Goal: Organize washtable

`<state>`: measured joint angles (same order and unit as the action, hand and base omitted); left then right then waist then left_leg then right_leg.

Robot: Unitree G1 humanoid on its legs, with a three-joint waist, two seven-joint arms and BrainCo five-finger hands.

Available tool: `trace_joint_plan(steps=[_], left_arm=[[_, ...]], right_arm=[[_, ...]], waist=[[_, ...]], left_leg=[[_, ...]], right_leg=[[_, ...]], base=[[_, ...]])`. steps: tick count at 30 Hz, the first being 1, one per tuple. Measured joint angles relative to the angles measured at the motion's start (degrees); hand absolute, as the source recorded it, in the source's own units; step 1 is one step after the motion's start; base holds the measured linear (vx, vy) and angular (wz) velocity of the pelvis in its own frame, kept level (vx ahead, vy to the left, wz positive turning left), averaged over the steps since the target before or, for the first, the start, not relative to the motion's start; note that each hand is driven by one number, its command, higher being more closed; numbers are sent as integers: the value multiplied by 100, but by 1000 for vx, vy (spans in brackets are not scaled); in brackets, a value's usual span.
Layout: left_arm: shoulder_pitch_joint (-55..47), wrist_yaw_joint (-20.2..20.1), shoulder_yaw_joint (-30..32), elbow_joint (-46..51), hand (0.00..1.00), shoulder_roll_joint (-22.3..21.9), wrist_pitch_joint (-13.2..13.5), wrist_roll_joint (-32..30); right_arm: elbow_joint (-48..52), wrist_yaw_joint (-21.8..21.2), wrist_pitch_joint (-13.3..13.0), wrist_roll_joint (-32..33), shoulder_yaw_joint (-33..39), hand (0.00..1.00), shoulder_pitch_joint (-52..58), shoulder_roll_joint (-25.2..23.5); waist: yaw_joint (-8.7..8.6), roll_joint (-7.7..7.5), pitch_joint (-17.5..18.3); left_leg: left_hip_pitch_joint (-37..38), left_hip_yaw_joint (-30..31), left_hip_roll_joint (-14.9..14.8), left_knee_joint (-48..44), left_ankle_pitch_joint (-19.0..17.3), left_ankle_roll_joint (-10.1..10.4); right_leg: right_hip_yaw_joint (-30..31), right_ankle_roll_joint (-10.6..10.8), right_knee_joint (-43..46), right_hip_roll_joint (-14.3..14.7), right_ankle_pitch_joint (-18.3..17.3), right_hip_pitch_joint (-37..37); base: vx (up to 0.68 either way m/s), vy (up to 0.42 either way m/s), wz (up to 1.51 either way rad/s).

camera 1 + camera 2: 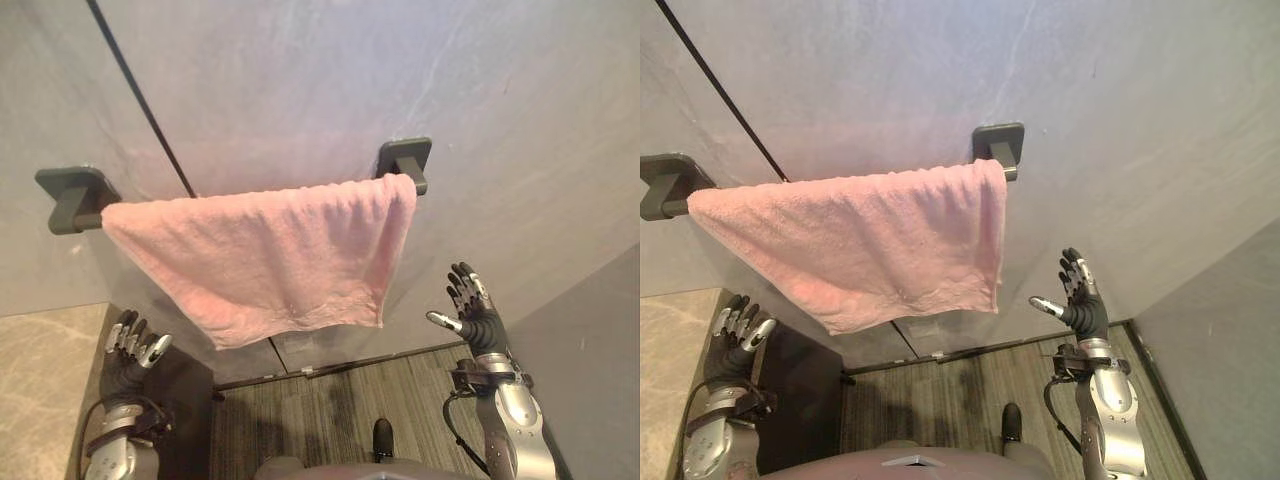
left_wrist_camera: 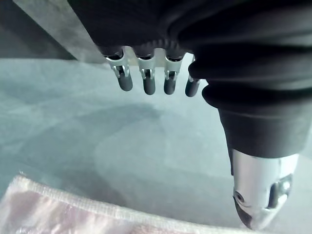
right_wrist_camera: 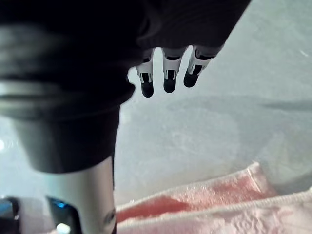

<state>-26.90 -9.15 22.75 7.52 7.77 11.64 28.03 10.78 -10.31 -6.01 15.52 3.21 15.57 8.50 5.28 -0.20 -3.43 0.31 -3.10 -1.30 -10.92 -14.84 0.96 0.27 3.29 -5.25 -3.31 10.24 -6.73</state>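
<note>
the pink terry towel (image 1: 260, 255) hangs draped over a dark bar (image 1: 78, 224) between two squarish brackets (image 1: 404, 156) on the smooth grey wall (image 1: 480, 80). below it, apart from the cloth, my left hand (image 1: 132, 352) and right hand (image 1: 474, 310) hover with fingers spread, holding nothing.

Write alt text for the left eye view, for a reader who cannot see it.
A pink terry towel hangs unevenly over a dark grey wall-mounted bar on a pale grey wall. The robot's left hand and right hand are raised open either side of its lower edge, touching nothing.
</note>
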Motion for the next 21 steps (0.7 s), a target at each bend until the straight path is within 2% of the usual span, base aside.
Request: trace_joint_plan(steps=[1, 3, 7, 10, 15, 19, 21], left_arm=[[-41, -377, 10, 161, 0, 211, 9, 415], [-28, -790, 67, 310, 0, 414, 44, 801], [27, -1485, 436, 599, 0, 443, 61, 1498], [240, -1799, 635, 893, 0, 411, 117, 1829], [746, -2044, 714, 1581, 0, 46, 278, 2409], [890, -2007, 629, 1664, 0, -337, 241, 2615], [923, -1979, 533, 1946, 0, -361, 250, 2798]], right_arm=[[125, -363, -41, 487, -156, 0, 10, 350], [141, -762, -92, 928, -302, 0, 8, 706], [8, -1602, -3, 2189, -451, 0, 71, 956], [-24, -1927, 47, 2402, -606, 0, 71, 1091], [-30, -2358, 53, 2616, -1054, 0, -206, 1091], [-32, -2661, 79, 2805, -1515, 0, -693, 1068], [-32, -2771, 141, 2843, -1718, 0, -890, 1056]], waist=[[8, 0, 1], [15, -5, 3], [15, -3, 6], [49, 1, 20], [81, 28, 194], [60, 26, 220], [67, 3, 234]], left_leg=[[4, 5, 1, -13, 0, 0], [4, 21, 3, -38, 0, 0], [32, 43, 6, -39, -1, -3], [46, 54, 9, -38, -14, -23], [55, 55, 15, -58, -14, -22], [107, 49, 21, -77, -14, -22], [112, 45, 23, -127, -14, -22]], right_leg=[[0, 0, 1, -1, 0, 1], [-10, 1, 2, -3, 2, 8], [-26, 0, 2, -6, 2, 52], [-32, -1, 2, -11, 1, 92], [-29, 1, 2, -14, 5, 109], [-22, 0, 2, -9, 7, 159], [-13, 0, 3, -8, 12, 162]], base=[[31, 2, 2], [17, 1, 2], [-2, 3, 2], [-28, 7, 3], [-14, 1, 0], [0, 0, 0], [17, -1, 0]])
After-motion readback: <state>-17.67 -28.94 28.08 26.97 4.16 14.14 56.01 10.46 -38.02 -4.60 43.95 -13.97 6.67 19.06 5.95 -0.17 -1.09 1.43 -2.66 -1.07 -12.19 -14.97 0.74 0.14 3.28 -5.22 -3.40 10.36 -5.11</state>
